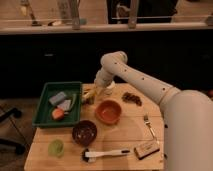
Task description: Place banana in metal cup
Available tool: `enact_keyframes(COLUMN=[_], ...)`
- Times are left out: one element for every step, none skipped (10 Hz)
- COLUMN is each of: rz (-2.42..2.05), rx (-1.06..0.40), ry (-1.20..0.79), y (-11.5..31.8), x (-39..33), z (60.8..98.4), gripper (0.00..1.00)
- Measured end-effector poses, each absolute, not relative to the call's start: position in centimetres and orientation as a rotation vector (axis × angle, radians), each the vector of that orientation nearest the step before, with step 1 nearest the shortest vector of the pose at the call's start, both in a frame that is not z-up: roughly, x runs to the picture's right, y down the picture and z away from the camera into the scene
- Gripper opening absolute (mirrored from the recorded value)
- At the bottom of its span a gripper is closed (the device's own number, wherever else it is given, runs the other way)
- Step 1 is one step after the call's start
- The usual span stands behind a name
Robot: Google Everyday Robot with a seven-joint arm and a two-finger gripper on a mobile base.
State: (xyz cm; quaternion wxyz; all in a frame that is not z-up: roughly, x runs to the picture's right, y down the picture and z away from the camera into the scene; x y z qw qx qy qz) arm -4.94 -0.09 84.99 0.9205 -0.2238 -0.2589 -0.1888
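A kitchen-like lab: a dark counter [100, 27] is running behind the far edge of the bench [125, 136], an orange bowl [108, 111] and fork [149, 126] are lying on it, and the gripper [95, 94] is hovering by that far edge

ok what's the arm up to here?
The gripper is down at the back of the table, between the green tray and the orange bowl, right at the yellow banana. I cannot tell whether it grips the banana, and I cannot make out the metal cup beside it.
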Motion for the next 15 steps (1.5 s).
enact_keyframes(rz=[-0.410, -0.442, -0.469, -0.490, -0.525, -0.540, -0.557, -0.580, -0.598, -0.613, -0.621, -0.623, -0.621, -0.618, -0.608], rx=[-0.468, -0.480, -0.489, -0.494, -0.497, -0.497, -0.496, -0.496, -0.497, -0.504, -0.509, -0.519, -0.527, -0.536, -0.547], ry=[-0.561, -0.602, -0.634, -0.659, -0.699, -0.714, -0.731, -0.750, -0.763, -0.774, -0.778, -0.778, -0.777, -0.776, -0.776], y=[-0.2, -0.3, -0.4, -0.4, -0.5, -0.5, -0.6, -0.7, -0.8, -0.9, -1.0, -1.0, -1.1, -1.0, -1.0], x=[-5.5, -6.0, -6.6, -7.2, -8.3, -8.6, -8.9, -9.6, -10.2, -10.6, -10.7, -10.5, -10.4, -10.3, -10.0], z=[85.0, 85.1, 85.3, 85.5, 85.7, 85.8, 85.9, 86.1, 86.3, 86.6, 86.9, 87.6, 88.2, 88.6, 89.2], gripper=[0.00, 0.00, 0.00, 0.00, 0.00, 0.00, 0.00, 0.00, 0.00, 0.00, 0.00, 0.00, 0.00, 0.00, 0.00])
